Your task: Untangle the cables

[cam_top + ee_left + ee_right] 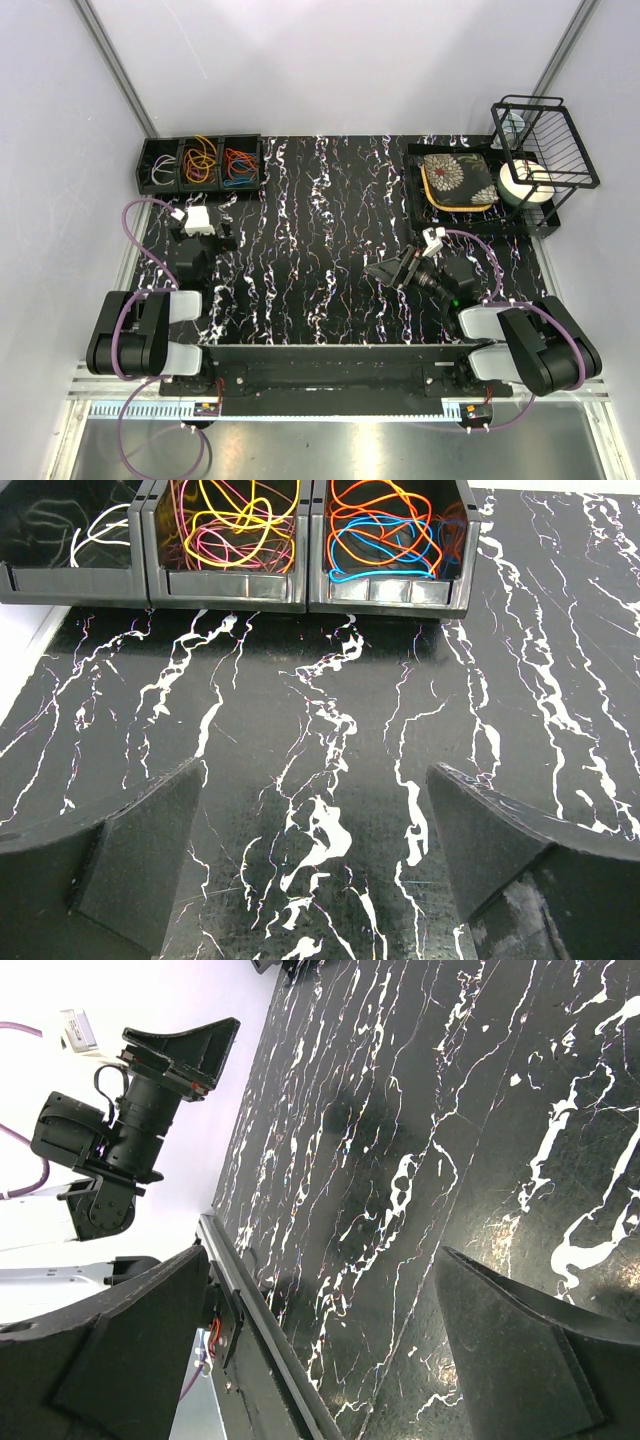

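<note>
Your left claw [312, 780], spread wide, faces the cables [385, 530] in bins [235, 585] straight ahead; right claw [325, 1255], also spread, sits well apart. Left is nearer.

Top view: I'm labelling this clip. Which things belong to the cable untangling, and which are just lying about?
Job: cables in the three black bins; left gripper and right gripper, both open and empty.
Lying about: flowered square dish, black wire rack, white round object by it.
</note>
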`<state>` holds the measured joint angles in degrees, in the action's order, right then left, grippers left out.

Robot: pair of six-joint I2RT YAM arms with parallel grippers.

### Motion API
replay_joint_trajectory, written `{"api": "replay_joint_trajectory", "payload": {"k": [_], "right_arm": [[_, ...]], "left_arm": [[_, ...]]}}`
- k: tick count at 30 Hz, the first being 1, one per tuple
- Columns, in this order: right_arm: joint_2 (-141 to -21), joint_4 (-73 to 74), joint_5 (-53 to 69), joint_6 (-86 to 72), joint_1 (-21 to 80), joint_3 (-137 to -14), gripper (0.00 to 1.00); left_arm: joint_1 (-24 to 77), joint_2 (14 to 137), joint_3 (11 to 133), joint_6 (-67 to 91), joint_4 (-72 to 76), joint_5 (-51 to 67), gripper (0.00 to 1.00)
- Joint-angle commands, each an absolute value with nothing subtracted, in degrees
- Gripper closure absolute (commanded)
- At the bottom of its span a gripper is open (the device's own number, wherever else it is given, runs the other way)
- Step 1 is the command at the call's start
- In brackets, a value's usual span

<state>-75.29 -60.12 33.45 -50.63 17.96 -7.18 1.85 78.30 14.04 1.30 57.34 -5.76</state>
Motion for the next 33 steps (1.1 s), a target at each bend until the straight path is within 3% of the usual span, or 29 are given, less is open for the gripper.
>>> {"api": "replay_joint_trajectory", "payload": {"k": [1,33], "right_arm": [[-74.9,-60.4,32.2,-50.5,18.0,-9.0,0.00],[-75.3,-58.9,32.0,-51.0,18.0,-9.5,0.00]], "left_arm": [[1.9,78.6,13.8,0.4,62.3,-5.4,0.01],[1.8,78.6,13.8,0.4,62.3,-5.5,0.01]]}}
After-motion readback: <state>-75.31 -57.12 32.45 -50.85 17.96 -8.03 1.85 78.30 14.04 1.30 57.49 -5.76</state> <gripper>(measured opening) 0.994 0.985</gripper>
